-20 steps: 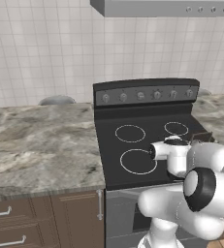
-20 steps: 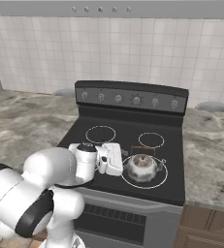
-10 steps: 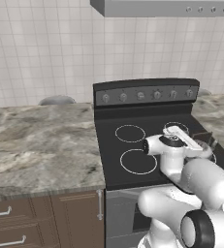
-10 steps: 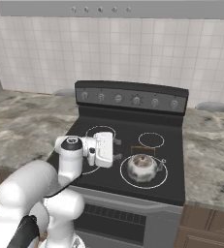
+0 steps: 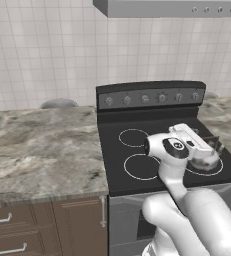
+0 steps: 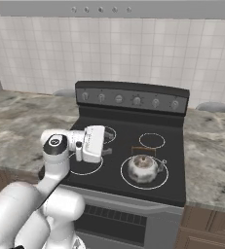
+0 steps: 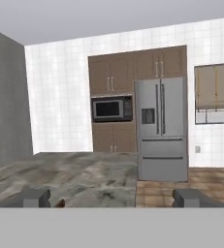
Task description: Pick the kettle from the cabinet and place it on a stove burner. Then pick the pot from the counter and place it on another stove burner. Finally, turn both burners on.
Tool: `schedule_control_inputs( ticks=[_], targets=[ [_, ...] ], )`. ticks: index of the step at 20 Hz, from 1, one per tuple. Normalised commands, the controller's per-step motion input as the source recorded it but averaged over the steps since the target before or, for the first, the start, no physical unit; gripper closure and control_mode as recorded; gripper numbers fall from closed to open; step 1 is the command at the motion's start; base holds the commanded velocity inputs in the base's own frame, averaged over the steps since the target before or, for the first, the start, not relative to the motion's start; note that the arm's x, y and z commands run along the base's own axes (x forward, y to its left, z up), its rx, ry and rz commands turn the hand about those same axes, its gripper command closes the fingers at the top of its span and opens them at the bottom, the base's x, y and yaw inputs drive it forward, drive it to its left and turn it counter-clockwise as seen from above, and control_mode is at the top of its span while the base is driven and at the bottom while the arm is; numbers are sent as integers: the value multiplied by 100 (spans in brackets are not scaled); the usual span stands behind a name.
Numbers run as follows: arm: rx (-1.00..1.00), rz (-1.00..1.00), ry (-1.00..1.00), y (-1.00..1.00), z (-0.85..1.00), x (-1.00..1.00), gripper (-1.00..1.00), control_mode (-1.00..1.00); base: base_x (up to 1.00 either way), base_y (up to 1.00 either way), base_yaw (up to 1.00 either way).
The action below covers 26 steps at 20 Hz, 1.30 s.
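Half the kettle (image 5: 205, 159) hides behind our wrist; our pincer (image 7: 111, 197) stands wide open, holding nothing.

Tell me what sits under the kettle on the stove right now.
The kettle stands on the stove's front right burner ring, whose white outline shows around its base. The glass directly beneath is covered by the kettle. The gripper is apart, to its left.

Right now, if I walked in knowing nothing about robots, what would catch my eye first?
Probably the big white arm rising in front of the black stove, its gripper open and empty above the left burners. Next, the small shiny kettle sitting on the front right burner ring. Then the veined marble counter stretching away on both sides of the stove.
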Motion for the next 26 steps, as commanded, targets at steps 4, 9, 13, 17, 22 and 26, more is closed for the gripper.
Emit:
schedule_control_inputs(
  ticks=[4,9,13,17,22,26],
  targets=[
    [0,0,2,1,34,-52,-100,-100,0,0,0],
    [0,0,0,0,25,-53,-100,-100,0,0,0],
    [0,1,1,2,28,-49,-100,-100,0,0,0],
    [3,0,4,15,21,-35,-100,-100,0,0,0],
    [18,0,0,3,26,-19,-100,-100,0,0,0],
    [22,2,0,0,9,-35,-100,-100,0,0,0]
  ],
)
